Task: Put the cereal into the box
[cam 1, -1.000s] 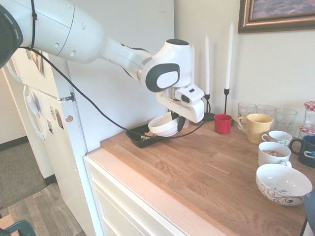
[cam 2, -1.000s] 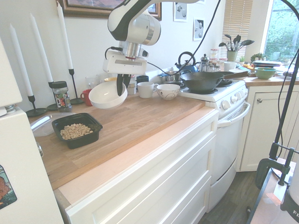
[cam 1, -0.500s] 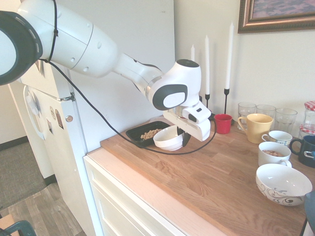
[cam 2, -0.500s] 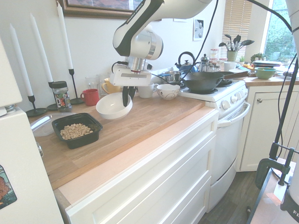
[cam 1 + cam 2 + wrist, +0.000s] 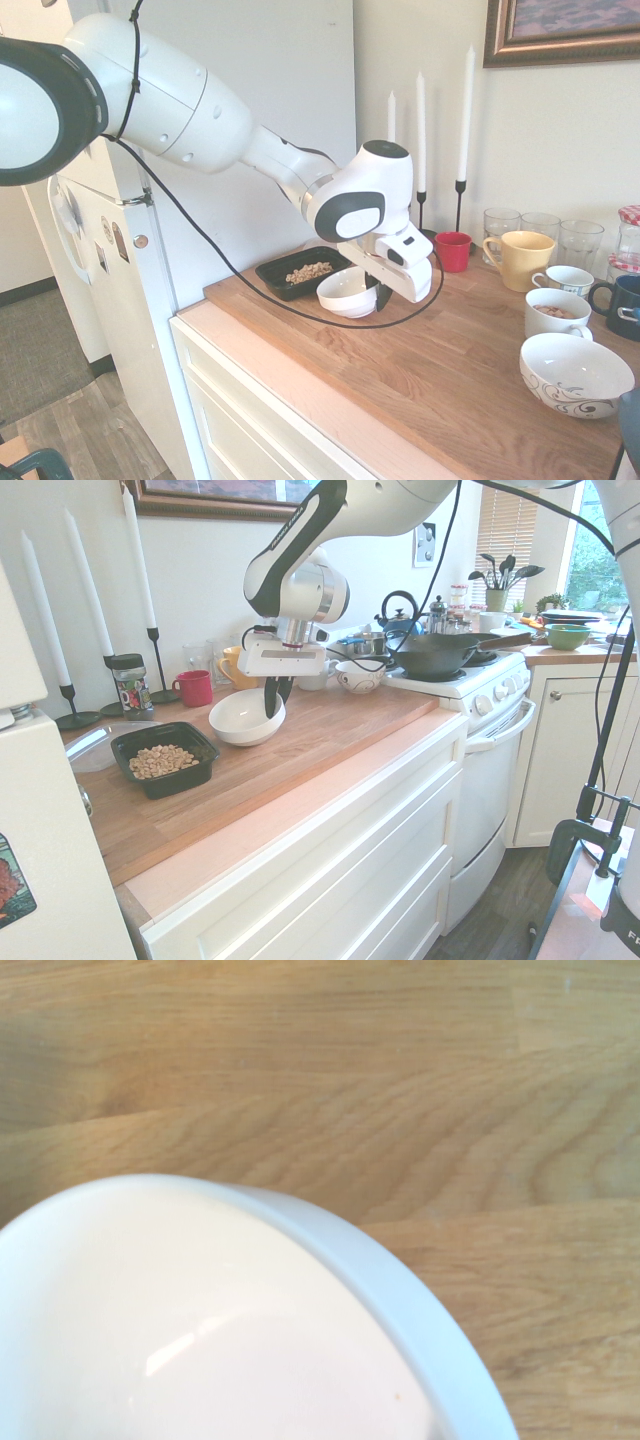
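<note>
You can see the cereal (image 5: 157,761) lying as a tan heap inside the black box (image 5: 196,756), at the left of the second exterior view and at centre left in the first exterior view (image 5: 309,271). The box sits on the wooden counter (image 5: 320,735), close to the counter's end by the fridge. Just beside it, toward the middle of the frame, is a white bowl (image 5: 240,718), which looks empty. The gripper (image 5: 273,709) points steeply down with its jaws clamped on the bowl's rim, 1 finger inside and 1 outside. The bowl looks down on the counter or a hair above it; you cannot tell which. In the wrist view only the bowl's pale inside (image 5: 190,1330) and the wood grain show. Behind, near the wall, stand a red cup (image 5: 194,687) and 3 white candles (image 5: 141,565).
</note>
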`<state>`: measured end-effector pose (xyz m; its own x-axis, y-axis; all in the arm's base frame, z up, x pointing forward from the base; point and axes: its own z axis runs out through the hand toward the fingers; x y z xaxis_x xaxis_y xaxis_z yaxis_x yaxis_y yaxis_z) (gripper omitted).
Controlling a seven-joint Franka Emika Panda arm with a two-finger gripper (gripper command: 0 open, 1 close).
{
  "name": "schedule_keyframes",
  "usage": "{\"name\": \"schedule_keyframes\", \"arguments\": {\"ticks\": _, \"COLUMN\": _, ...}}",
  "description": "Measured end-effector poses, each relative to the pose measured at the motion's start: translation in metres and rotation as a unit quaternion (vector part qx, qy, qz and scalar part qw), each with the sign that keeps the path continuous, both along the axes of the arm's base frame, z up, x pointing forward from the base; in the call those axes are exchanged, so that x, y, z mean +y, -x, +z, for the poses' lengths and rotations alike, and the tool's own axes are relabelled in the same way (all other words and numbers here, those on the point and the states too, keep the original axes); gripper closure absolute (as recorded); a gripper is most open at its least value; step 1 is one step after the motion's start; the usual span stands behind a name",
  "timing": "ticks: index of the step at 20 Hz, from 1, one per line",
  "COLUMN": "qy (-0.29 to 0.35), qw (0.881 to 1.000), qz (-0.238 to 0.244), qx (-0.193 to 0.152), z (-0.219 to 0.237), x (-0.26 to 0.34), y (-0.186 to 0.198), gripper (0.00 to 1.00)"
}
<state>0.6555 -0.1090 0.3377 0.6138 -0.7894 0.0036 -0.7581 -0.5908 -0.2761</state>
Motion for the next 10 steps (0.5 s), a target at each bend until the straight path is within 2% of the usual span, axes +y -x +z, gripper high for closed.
{"name": "schedule_keyframes", "arguments": {"ticks": 10, "qy": -0.002, "qw": 1.000, "qz": -0.012, "qx": 0.005, "z": -0.021, "x": -0.007, "y": -0.001, "gripper": 0.00}}
